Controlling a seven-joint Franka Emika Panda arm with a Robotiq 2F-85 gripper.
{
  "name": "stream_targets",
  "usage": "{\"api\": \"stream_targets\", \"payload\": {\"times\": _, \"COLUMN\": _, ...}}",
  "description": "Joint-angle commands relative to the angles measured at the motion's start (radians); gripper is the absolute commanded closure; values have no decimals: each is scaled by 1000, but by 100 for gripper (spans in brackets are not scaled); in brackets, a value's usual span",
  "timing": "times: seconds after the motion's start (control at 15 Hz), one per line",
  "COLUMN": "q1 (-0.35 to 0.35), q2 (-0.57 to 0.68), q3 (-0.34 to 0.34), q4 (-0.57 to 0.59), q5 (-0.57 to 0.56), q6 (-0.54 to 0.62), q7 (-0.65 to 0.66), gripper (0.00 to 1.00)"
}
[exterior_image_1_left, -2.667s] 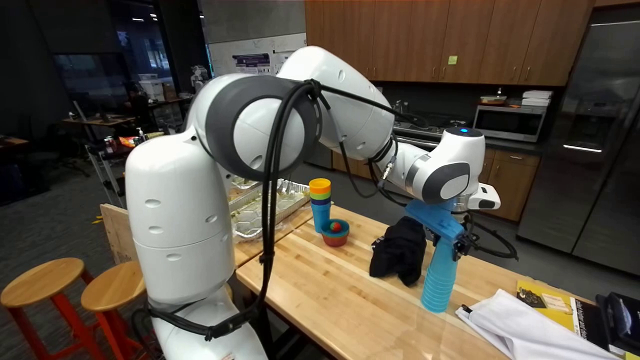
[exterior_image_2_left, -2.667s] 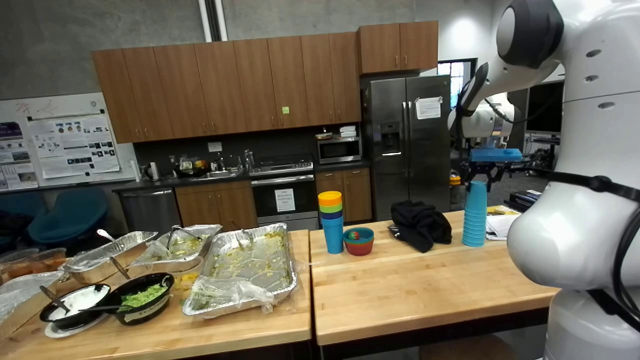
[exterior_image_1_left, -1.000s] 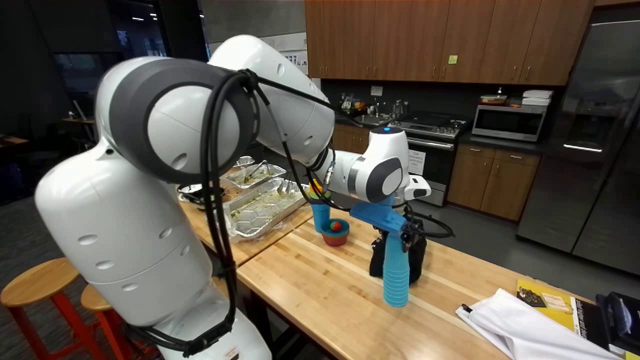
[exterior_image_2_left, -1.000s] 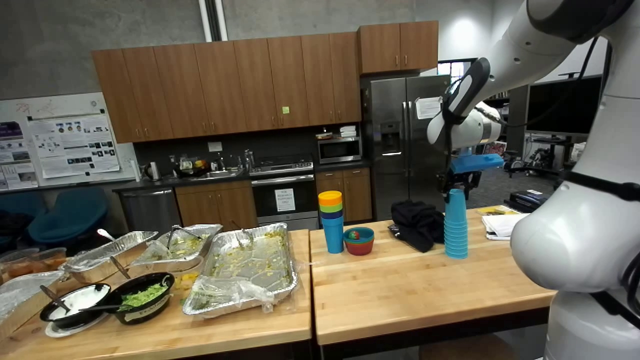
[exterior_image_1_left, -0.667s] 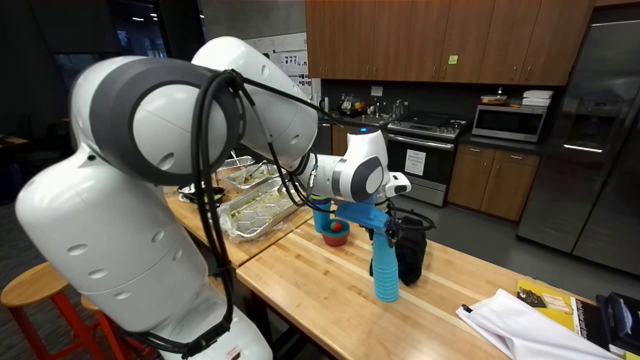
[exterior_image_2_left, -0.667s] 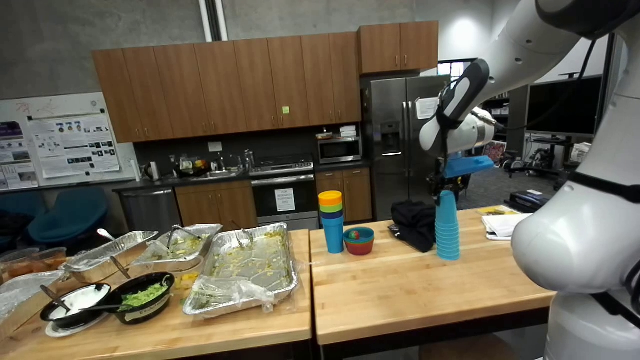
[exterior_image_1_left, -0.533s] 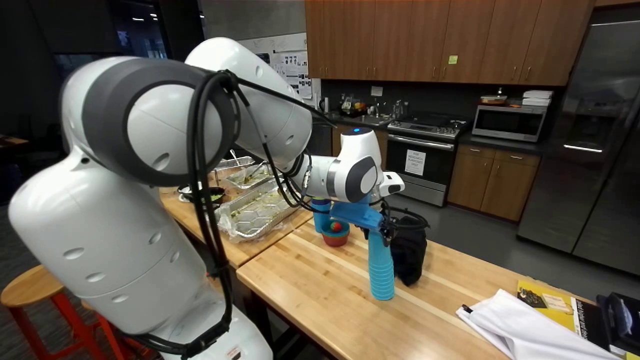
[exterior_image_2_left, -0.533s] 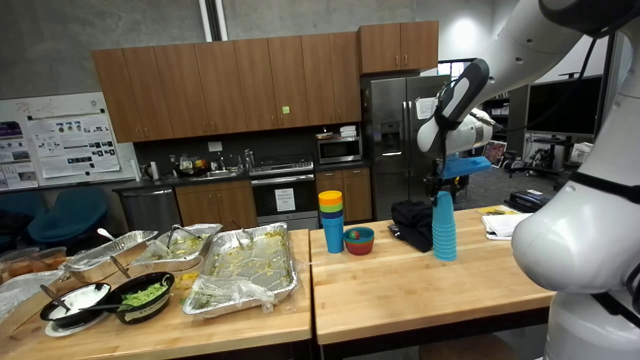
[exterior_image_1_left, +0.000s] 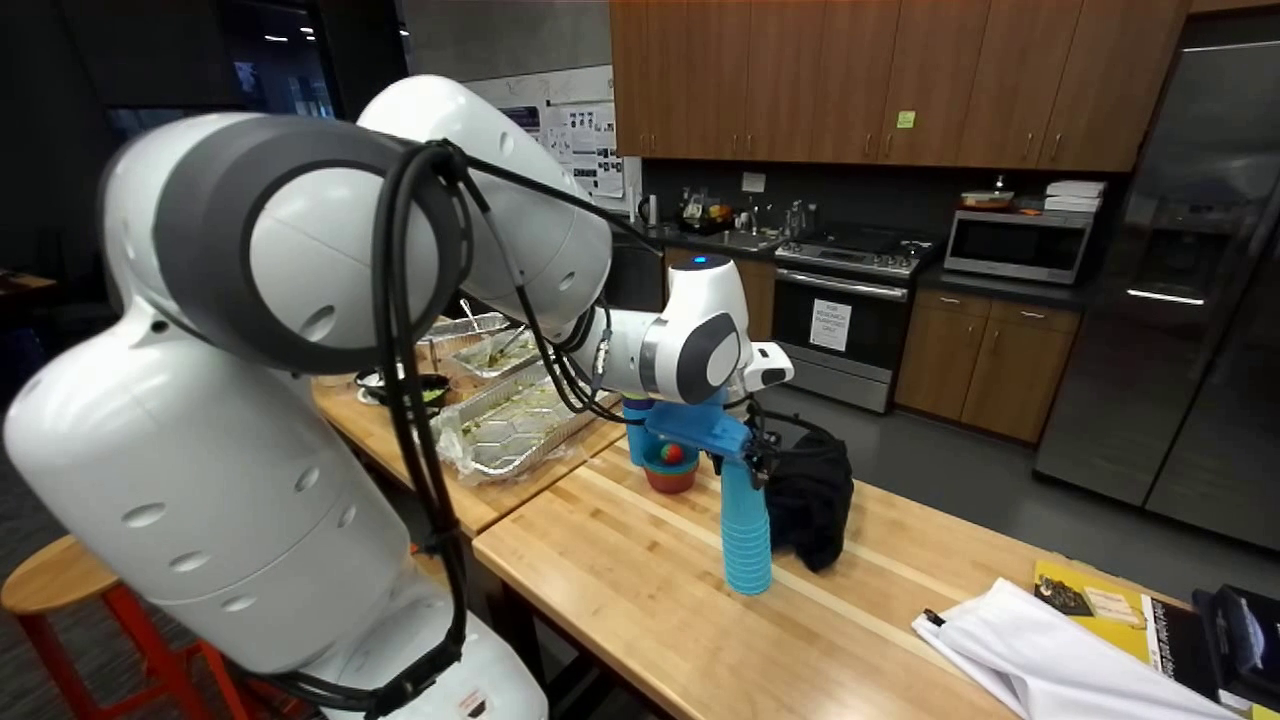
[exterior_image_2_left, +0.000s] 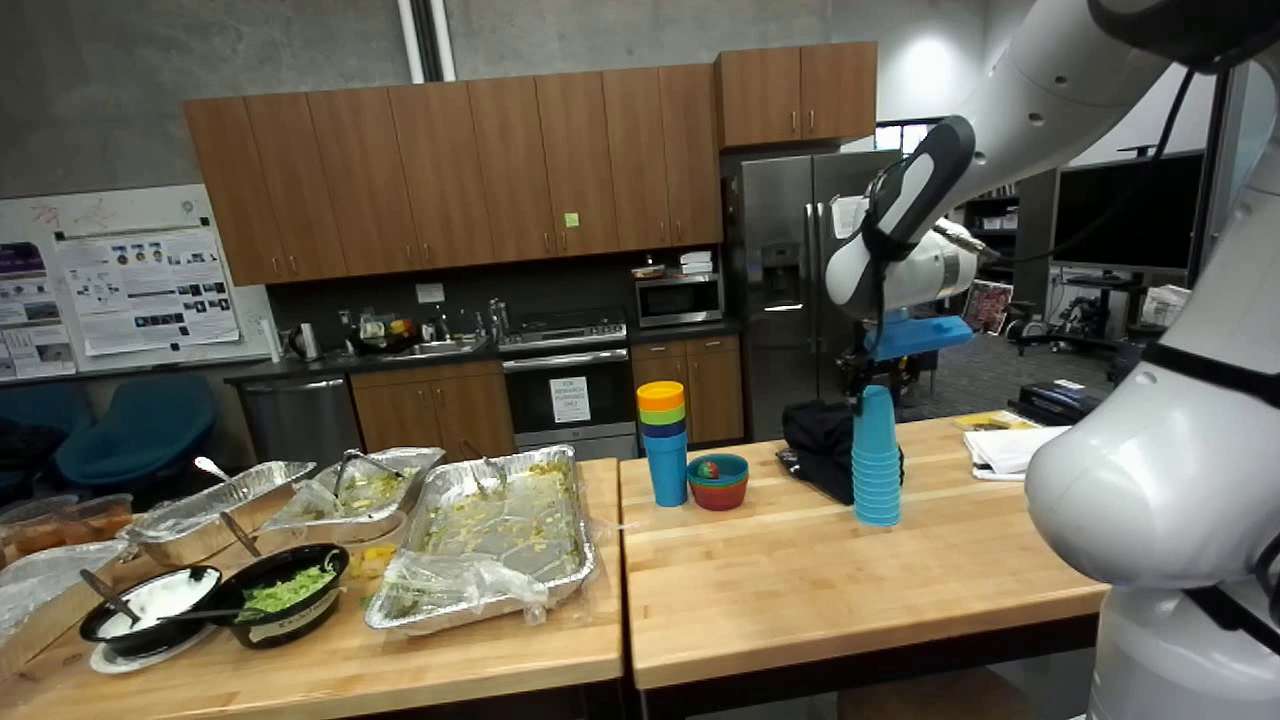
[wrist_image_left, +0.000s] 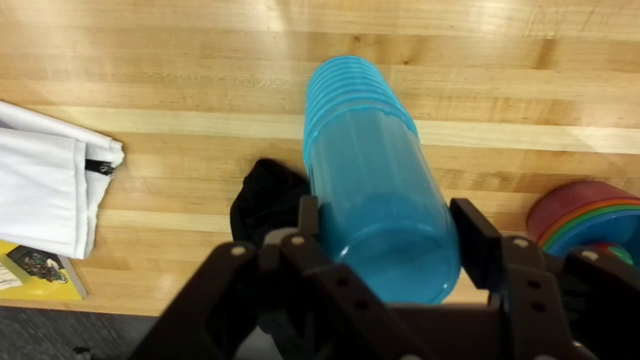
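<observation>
Glossy wht rounded robot arm (exterior_image_1_left: 230, 480) w/ broad dk-gry joint bands (exterior_image_1_left: 205, 235).
Oval gry recesses (exterior_image_1_left: 144, 515); thick blk cables (exterior_image_1_left: 388, 240), blk straps (exterior_image_2_left: 1205, 368); silvery wrist collar (exterior_image_1_left: 650, 366); small blue light (exterior_image_1_left: 700, 260) on wht wrist cap (exterior_image_1_left: 712, 298); angular blue block (exterior_image_1_left: 698, 427); blk two-fingered gripper (wrist_image_left: 390, 225), its linkages (wrist_image_left: 350, 295) set w/ round silvery screws (wrist_image_left: 238, 250); sm. wht label (exterior_image_1_left: 473, 704), reddish marks, nr base (exterior_image_1_left: 497, 670).

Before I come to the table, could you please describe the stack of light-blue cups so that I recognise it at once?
On the wooden table, find the crumpled black cloth. Close by, the gripper holds the light-blue cup stack. Unlike the multicoloured cup stack, it is one colour throughout and upside down, with its many rims stepped towards the bottom.
</observation>
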Motion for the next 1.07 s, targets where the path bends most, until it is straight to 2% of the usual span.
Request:
{"api": "stream_targets", "payload": {"times": 0.0, "q1": 45, "q2": -12, "q3": -15, "q4": -31, "q5": 88, "q6": -20, "q7": -53, "gripper": 61}}
{"api": "stream_targets", "payload": {"times": 0.27, "q1": 74, "q2": -25, "q3": -14, "q4": -37, "q5": 159, "q6": -43, "q7": -112, "gripper": 61}}
{"api": "stream_targets", "payload": {"times": 0.73, "q1": 114, "q2": -42, "q3": -10, "q4": -39, "q5": 184, "q6": -90, "q7": -163, "gripper": 61}}
{"api": "stream_targets", "payload": {"times": 0.8, "q1": 118, "q2": -45, "q3": -10, "q4": -40, "q5": 185, "q6": -94, "q7": -176, "gripper": 24}}
{"api": "stream_targets", "payload": {"times": 0.87, "q1": 120, "q2": -49, "q3": -8, "q4": -42, "q5": 181, "q6": -95, "q7": -178, "gripper": 10}}
{"api": "stream_targets", "payload": {"times": 1.0, "q1": 115, "q2": -47, "q3": 2, "q4": -46, "q5": 156, "q6": -110, "q7": -158, "gripper": 2}}
